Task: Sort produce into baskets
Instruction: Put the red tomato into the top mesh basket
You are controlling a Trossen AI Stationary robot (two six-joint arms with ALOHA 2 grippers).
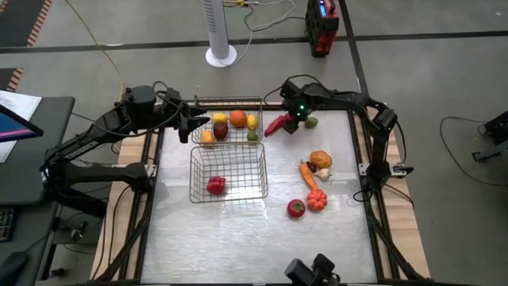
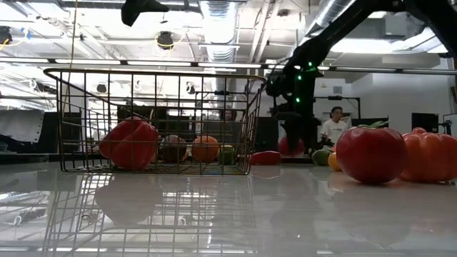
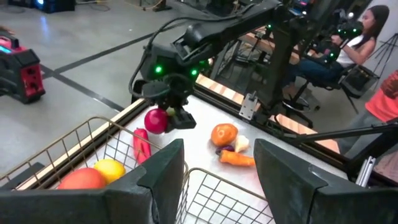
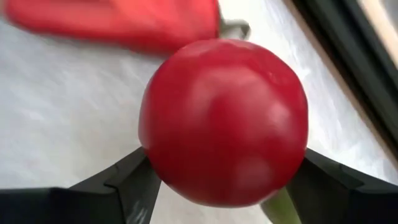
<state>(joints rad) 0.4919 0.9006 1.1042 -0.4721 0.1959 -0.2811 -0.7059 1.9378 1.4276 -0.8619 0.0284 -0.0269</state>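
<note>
My right gripper is shut on a round red fruit, at the table's far side beside a long red chili; the fruit also shows in the left wrist view and the low view. My left gripper is open and empty above the left end of the far wire basket, which holds several pieces of yellow, orange, dark red and green produce. The near wire basket holds a red pepper. My right gripper pinches the red fruit between its two fingers, one finger on each opposite side, at the fruit's lower flanks. The fingers come from above, slanting down. The fruit appears lifted a little clear of the table, above the chili.
On the table's right half lie a green piece, an orange fruit, a white garlic, a carrot, an orange ribbed piece and a tomato. A person sits beyond the table.
</note>
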